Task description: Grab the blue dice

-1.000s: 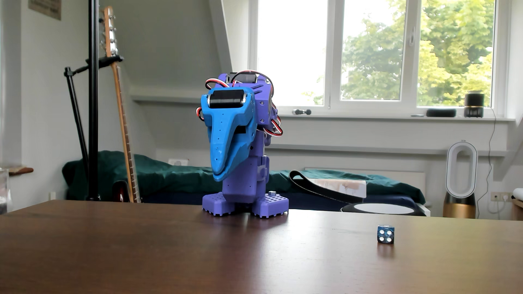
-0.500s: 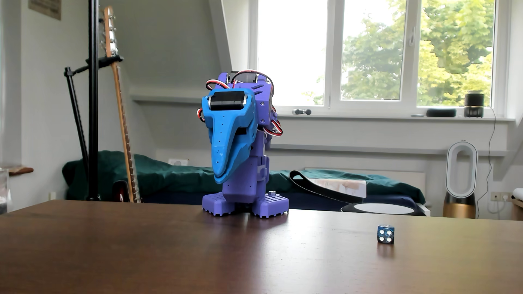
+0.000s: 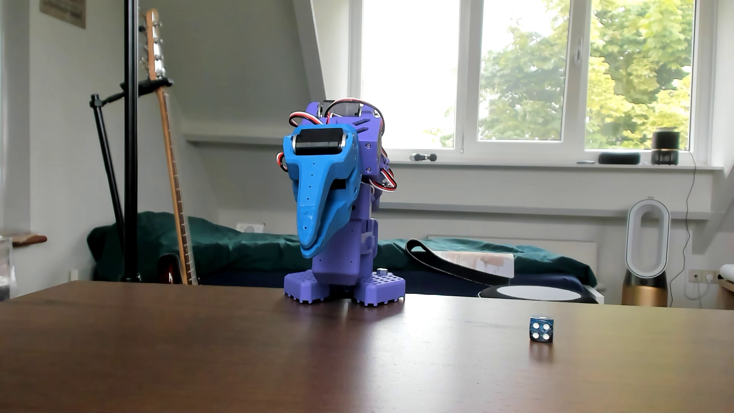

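Note:
The blue dice (image 3: 541, 328) is a small dark blue marbled cube with white pips. It sits on the brown wooden table (image 3: 278, 357) at the right, with a face of several pips toward the camera. The purple arm is folded over its base (image 3: 343, 284) at the table's far edge. Its bright blue gripper (image 3: 313, 248) hangs tip down in front of the arm, above the table and far to the left of the dice. The jaws lie together and hold nothing.
A black stand pole (image 3: 130, 139) and a guitar (image 3: 170, 159) rise behind the table's far left edge. A bed, a white fan (image 3: 646, 246) and a window stand beyond the table.

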